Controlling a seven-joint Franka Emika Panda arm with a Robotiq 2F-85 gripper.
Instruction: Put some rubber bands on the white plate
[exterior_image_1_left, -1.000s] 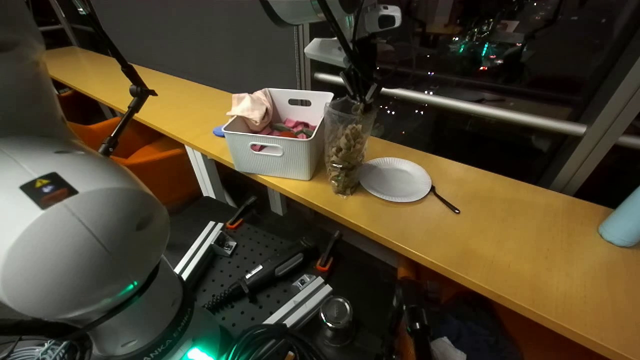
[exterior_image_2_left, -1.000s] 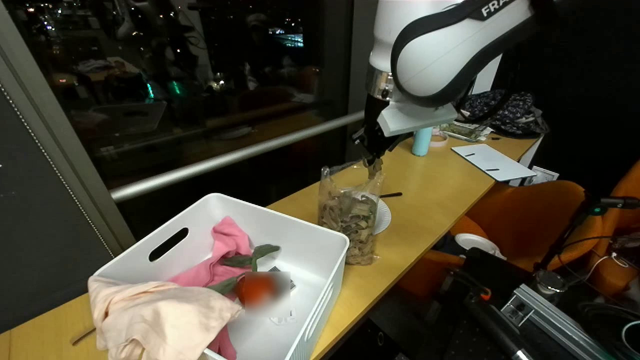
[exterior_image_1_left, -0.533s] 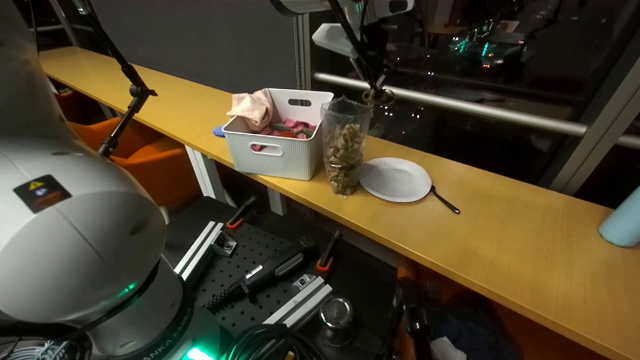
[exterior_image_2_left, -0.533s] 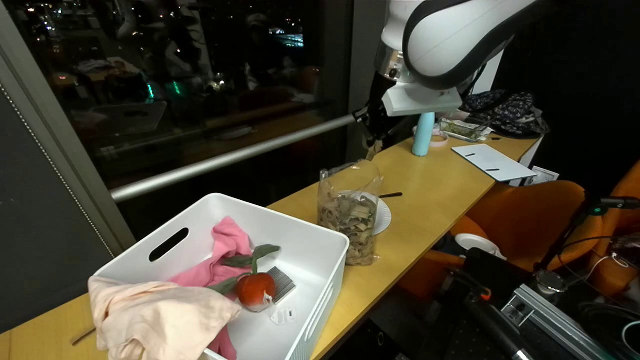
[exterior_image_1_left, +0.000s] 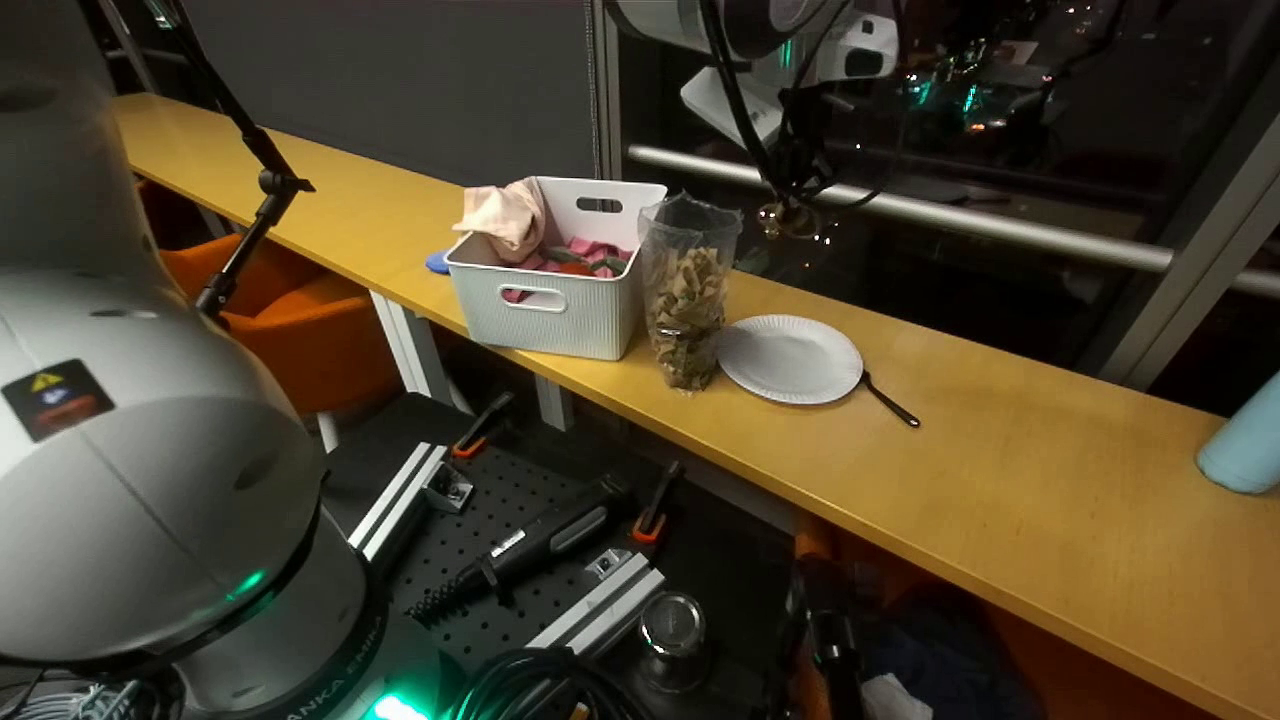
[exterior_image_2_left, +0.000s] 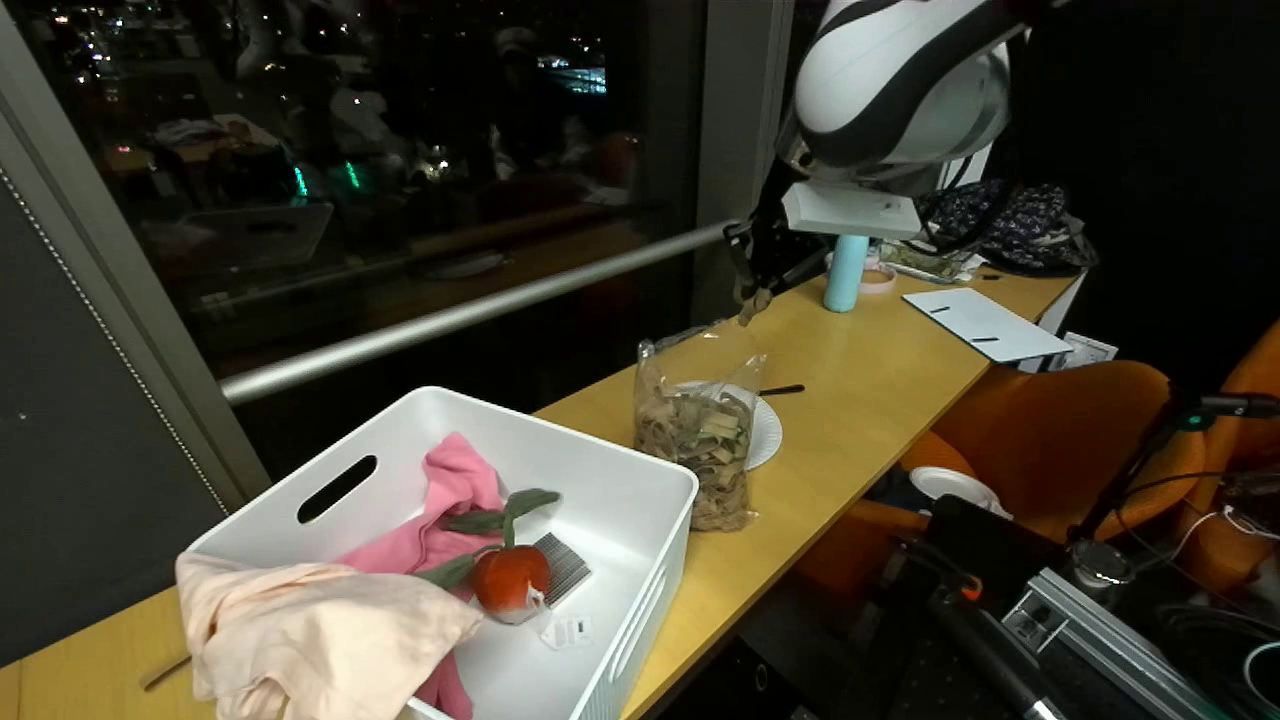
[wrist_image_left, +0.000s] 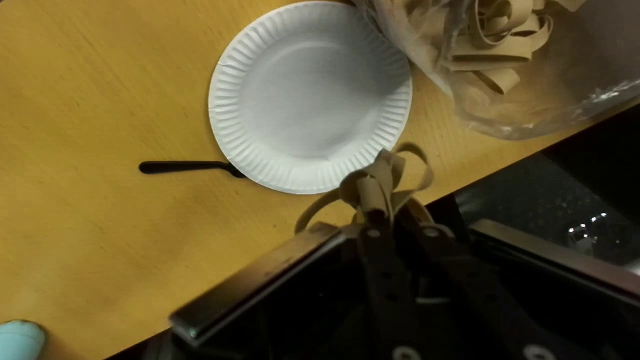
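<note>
My gripper (wrist_image_left: 395, 220) is shut on a small bunch of tan rubber bands (wrist_image_left: 375, 187), whose loops stick out past the fingertips. The bunch also shows in both exterior views (exterior_image_1_left: 790, 220) (exterior_image_2_left: 752, 305), held well above the table and clear of the bag. The white paper plate (wrist_image_left: 310, 100) lies bare on the table, with the bunch overlapping its edge in the wrist view. It also shows in both exterior views (exterior_image_1_left: 790, 360) (exterior_image_2_left: 768, 440), partly behind the bag in the latter. The clear bag (exterior_image_1_left: 692, 300) of rubber bands stands upright and open beside the plate.
A white bin (exterior_image_2_left: 600, 440) with pink cloth, a peach cloth and a red fruit stands beside the bag. A black fork (wrist_image_left: 185, 166) touches the plate's edge. A light blue bottle (exterior_image_1_left: 1245, 440) stands farther along the table (exterior_image_1_left: 1000, 480). A window and metal rail (exterior_image_1_left: 950, 210) run behind.
My gripper has moved sideways with the rubber bands away from the bag, towards the plate's side. The bag and plate stay in place.
</note>
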